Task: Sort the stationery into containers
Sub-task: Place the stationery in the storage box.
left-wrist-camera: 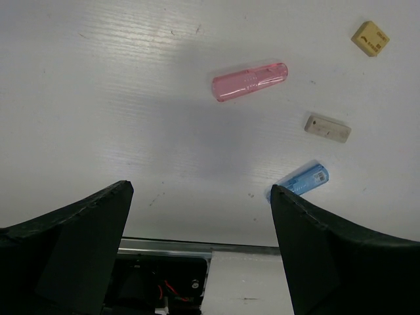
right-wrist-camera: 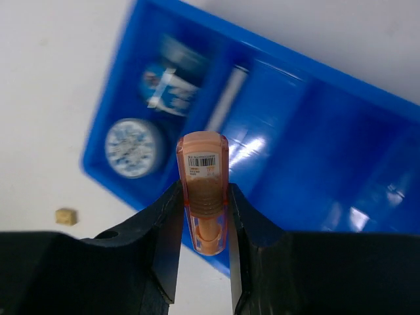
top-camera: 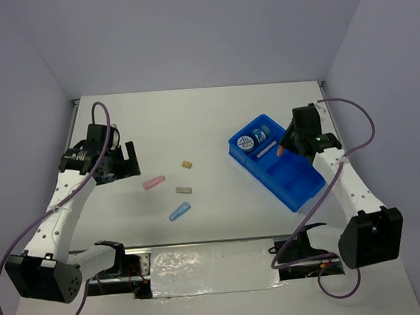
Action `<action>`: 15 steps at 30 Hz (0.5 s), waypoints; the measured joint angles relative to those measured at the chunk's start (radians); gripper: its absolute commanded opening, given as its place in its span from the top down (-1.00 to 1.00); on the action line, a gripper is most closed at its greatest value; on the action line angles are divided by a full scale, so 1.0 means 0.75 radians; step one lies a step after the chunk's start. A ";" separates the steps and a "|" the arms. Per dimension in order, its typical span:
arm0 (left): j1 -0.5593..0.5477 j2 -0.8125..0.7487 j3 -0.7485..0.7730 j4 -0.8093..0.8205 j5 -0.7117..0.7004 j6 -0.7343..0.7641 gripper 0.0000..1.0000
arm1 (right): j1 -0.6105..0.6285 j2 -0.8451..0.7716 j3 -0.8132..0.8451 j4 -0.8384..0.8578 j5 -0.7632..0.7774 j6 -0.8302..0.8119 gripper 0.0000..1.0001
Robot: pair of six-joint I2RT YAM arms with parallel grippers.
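My right gripper [right-wrist-camera: 204, 197] is shut on an orange oblong piece [right-wrist-camera: 203, 164], held well above the blue tray [right-wrist-camera: 341, 144]. The tray's end compartment holds two round blue rolls [right-wrist-camera: 134, 147] [right-wrist-camera: 172, 82], and a white-blue pen [right-wrist-camera: 226, 98] lies in the slot beside them. On the table lie a pink piece [left-wrist-camera: 250, 81], a tan block [left-wrist-camera: 370, 38], a grey block [left-wrist-camera: 327, 128] and a light-blue piece [left-wrist-camera: 303, 180]. My left gripper [left-wrist-camera: 200, 210] hovers open to the left of them, with nothing between its fingers.
In the top view the blue tray [top-camera: 301, 184] sits diagonally at the right, with my right gripper [top-camera: 288, 144] over its far side. My left gripper [top-camera: 130, 161] is at the left, near the pink piece [top-camera: 154, 181]. A metal strip [top-camera: 201, 252] runs along the table's near edge.
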State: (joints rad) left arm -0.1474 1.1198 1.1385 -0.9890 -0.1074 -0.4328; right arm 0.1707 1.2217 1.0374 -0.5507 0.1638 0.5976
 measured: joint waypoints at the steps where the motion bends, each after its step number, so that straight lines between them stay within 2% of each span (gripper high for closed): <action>1: 0.000 0.006 0.001 0.004 -0.002 -0.012 -0.99 | -0.047 -0.034 -0.056 -0.012 0.009 0.035 0.68; 6: 0.000 0.042 0.000 0.036 -0.004 -0.026 -0.99 | -0.178 0.048 -0.150 -0.038 -0.009 0.113 0.66; 11: 0.000 0.133 0.016 0.043 -0.002 -0.026 -0.99 | -0.246 0.121 -0.172 -0.030 -0.008 0.152 0.43; 14: 0.000 0.183 0.053 0.055 0.005 -0.021 -0.99 | -0.266 0.125 -0.201 -0.030 -0.008 0.173 0.02; 15: 0.000 0.200 0.067 0.062 0.012 -0.019 -0.99 | -0.270 0.128 -0.206 -0.029 -0.008 0.179 -0.19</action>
State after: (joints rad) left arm -0.1474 1.2697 1.1885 -0.9424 -0.0982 -0.4473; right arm -0.0319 1.3178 0.8829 -0.5724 0.1581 0.7315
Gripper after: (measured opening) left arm 0.993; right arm 0.461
